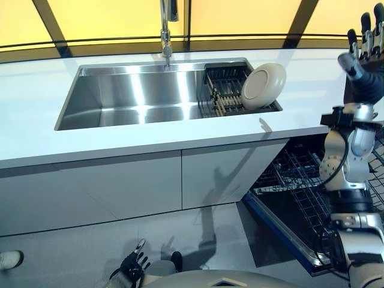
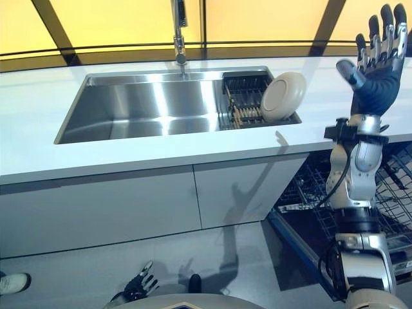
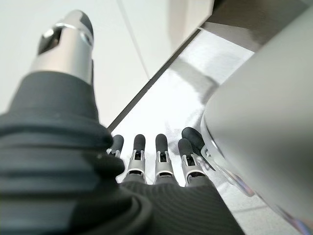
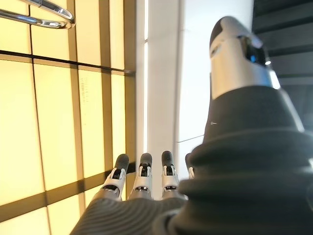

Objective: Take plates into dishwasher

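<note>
A cream plate (image 1: 263, 86) stands on edge in the dark dish rack (image 1: 223, 90) at the right end of the steel sink (image 1: 132, 96). My right hand (image 2: 376, 64) is raised high over the counter, to the right of the plate and apart from it, fingers straight and empty. The dishwasher's lower rack (image 1: 300, 192) is pulled out below the counter at the right, under my right arm. My left hand (image 1: 133, 264) hangs low near the floor, fingers relaxed, holding nothing.
A white counter (image 1: 36, 138) surrounds the sink, with a chrome faucet (image 1: 166, 30) at the back. White cabinet doors (image 1: 150, 186) face me below. A person's shoe (image 1: 9, 259) shows at the lower left on the grey floor.
</note>
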Controlling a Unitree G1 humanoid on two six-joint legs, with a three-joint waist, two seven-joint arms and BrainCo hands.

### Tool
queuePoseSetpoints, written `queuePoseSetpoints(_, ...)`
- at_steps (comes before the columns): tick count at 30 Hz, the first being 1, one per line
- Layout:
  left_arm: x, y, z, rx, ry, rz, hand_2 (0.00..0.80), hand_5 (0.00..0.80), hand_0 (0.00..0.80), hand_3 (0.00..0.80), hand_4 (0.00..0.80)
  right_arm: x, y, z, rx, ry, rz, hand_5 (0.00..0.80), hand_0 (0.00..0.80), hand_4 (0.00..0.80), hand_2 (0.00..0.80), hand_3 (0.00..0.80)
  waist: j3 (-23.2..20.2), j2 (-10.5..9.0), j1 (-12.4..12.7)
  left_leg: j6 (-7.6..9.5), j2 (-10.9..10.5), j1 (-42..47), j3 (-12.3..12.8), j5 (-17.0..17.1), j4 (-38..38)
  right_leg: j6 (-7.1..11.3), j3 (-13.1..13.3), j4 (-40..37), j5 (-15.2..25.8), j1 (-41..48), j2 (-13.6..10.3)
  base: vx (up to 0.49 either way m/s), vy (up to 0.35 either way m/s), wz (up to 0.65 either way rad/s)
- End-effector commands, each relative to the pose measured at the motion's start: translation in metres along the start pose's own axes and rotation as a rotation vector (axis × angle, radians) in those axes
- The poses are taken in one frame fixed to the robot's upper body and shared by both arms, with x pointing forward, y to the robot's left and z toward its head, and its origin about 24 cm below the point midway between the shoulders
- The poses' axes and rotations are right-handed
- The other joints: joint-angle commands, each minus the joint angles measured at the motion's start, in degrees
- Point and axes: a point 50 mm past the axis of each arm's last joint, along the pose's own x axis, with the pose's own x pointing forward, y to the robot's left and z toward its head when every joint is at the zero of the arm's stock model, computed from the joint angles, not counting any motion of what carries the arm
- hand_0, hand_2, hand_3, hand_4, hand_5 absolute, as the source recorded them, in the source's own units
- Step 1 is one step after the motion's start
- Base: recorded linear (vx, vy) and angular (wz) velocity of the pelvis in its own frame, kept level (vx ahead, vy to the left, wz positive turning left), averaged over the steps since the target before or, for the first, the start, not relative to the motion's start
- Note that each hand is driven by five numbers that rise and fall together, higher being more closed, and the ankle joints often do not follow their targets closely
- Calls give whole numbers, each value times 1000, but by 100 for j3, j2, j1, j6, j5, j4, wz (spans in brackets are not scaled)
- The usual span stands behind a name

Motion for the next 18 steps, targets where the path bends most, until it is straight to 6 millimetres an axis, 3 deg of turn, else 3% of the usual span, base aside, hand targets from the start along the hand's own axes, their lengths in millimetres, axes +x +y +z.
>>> queuePoseSetpoints(1, -2, 9, 3, 79, 17, 41, 0, 0, 0, 0, 0, 20, 8, 11, -66, -30, 36, 0, 0, 0, 0, 0, 6, 70, -5, -73, -168, 97, 122, -484, 221, 82, -623, -199, 1886, -76, -243, 177, 13, 0)
queuePoseSetpoints(2, -2, 9, 4, 80, 18, 36, 0, 0, 0, 0, 0, 22, 7, 10, -70, -16, 40, 0, 0, 0, 0, 0, 77, 131, -75, -114, -87, 281, 133, -513, 158, 24, -743, -441, 1741, -348, -262, 191, -110, 13)
queuePoseSetpoints(4, -2, 8, 10, 89, 8, 35, 0, 0, 0, 0, 0, 24, 5, 10, -82, 7, 37, 0, 0, 0, 0, 0, 201, 235, -228, -169, 53, 609, 73, -667, 44, -21, -907, -1100, 1949, -900, -386, 164, -165, 20)
queuePoseSetpoints(6, -2, 6, 20, 100, -9, 37, 0, 0, 0, 0, 0, 23, 1, 7, -119, 32, 9, 0, 0, 0, 0, 0, 319, 217, -378, -188, 35, 808, -104, -880, 72, 51, -747, -1783, 2249, -1163, -433, 140, -184, 29)
queuePoseSetpoints(8, -1, 1, 27, 105, -15, 27, 0, 0, 0, 0, 0, 23, -8, 5, -142, 54, -30, 0, 0, 0, 0, 0, 370, 219, -460, -194, 41, 884, -253, -1043, 174, 20, -585, -2136, 2169, -1148, -380, 116, -143, 52)
queuePoseSetpoints(12, -2, 6, 26, 60, -24, 56, 0, 0, 0, 0, 0, 22, -21, -7, -166, 145, -80, 0, 0, 0, 0, 0, 339, 183, -430, -314, 95, 976, -131, -1169, 342, 11, -835, -2512, 1975, -736, -332, 87, -110, 46)
queuePoseSetpoints(18, -3, 12, 21, 38, -3, 75, 0, 0, 0, 0, 0, 22, -34, -18, -224, 252, -131, 0, 0, 0, 0, 0, 309, 134, -396, -371, 180, 1195, -176, -1124, 153, 25, -781, -2716, 1959, -525, -218, 70, -106, -5)
